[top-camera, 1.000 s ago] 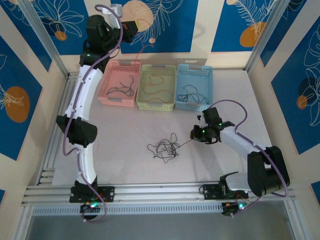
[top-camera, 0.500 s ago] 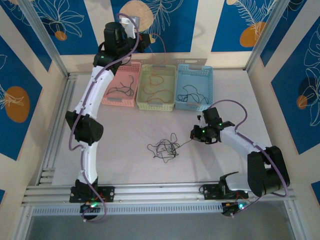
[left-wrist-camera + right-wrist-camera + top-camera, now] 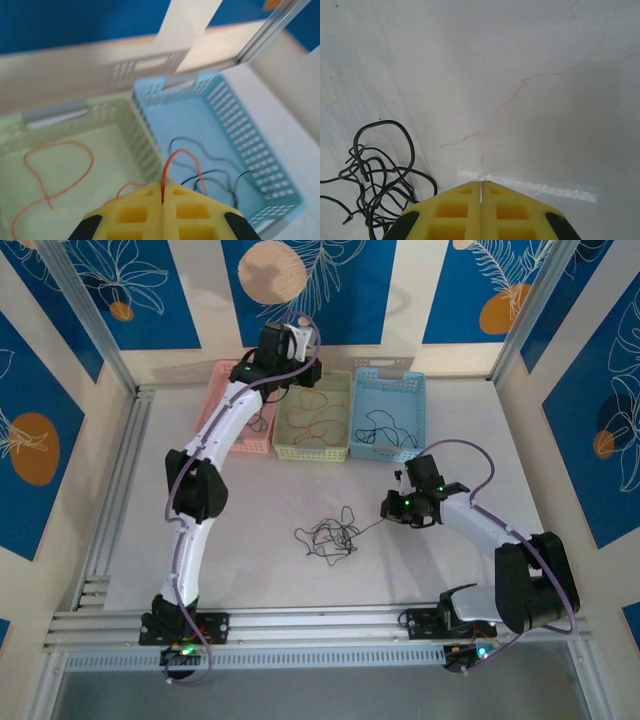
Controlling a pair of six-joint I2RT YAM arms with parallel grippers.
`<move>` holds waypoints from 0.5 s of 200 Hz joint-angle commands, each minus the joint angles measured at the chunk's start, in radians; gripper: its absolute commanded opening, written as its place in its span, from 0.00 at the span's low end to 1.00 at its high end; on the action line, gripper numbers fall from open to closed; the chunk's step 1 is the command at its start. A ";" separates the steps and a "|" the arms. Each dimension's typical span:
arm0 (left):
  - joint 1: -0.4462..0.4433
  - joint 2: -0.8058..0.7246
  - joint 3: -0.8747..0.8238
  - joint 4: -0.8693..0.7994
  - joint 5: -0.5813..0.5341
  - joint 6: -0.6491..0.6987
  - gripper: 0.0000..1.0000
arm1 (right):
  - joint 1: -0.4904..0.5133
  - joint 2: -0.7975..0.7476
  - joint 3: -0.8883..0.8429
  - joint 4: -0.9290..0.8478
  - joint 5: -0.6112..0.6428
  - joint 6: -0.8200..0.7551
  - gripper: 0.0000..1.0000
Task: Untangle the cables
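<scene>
on table [image 3: 250,570], black cables [image 3: 328,537] knotted; left gripper [image 3: 162,187] pinching orange cable [image 3: 180,150]; right gripper [image 3: 481,186] clenched

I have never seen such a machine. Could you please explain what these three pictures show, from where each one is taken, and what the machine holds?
This is a robot with two white arms bolted at the near edge of a table. Each arm ends in a two-finger gripper. The wide picture comes from a fixed camera above and behind the arms. The other two come from small cameras on the wrists, so the yellow fingers appear at the bottom. At the far side of the table stand a pink basket, a green basket and a blue basket, with thin cables in them. Nearer lies a tangle of dark cables. The left gripper, above the baskets, is shut on an orange-red cable. The right gripper, beside the tangle, is shut. Whether it pinches a strand, I cannot tell.
</scene>
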 commanded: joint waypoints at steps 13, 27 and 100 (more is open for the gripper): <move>-0.003 0.056 -0.002 -0.059 -0.091 -0.008 0.06 | 0.001 -0.001 -0.017 -0.003 -0.003 0.001 0.00; -0.001 0.071 0.001 -0.081 -0.102 -0.014 0.11 | 0.002 -0.002 -0.017 -0.003 -0.004 0.002 0.00; 0.008 0.071 0.008 -0.141 -0.027 -0.042 0.51 | 0.006 -0.004 -0.015 -0.003 -0.003 0.003 0.00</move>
